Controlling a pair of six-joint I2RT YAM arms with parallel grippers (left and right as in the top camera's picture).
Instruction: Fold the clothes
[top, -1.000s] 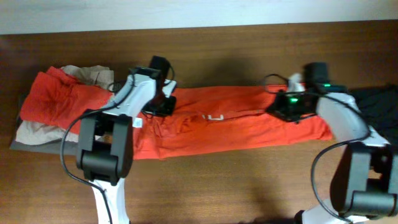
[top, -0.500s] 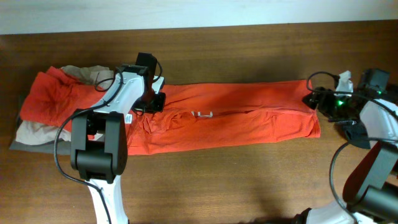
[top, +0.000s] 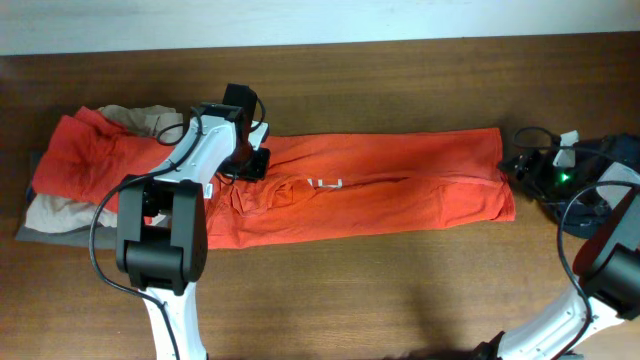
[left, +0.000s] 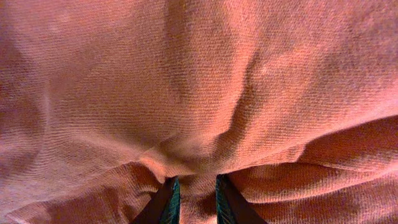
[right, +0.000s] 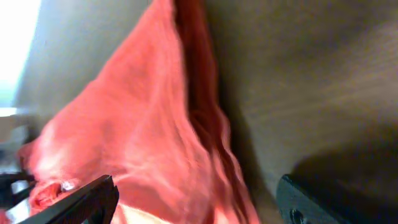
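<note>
right gripper (top: 512, 168) withdrawn off hem | T-shirt (top: 400, 185) long orange band, wrinkled left

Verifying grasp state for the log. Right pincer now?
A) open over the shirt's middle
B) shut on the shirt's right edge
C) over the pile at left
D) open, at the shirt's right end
D: the right pincer sits at the right end of the orange shirt, and its wrist view shows its fingers spread wide with nothing clamped between them.
</note>
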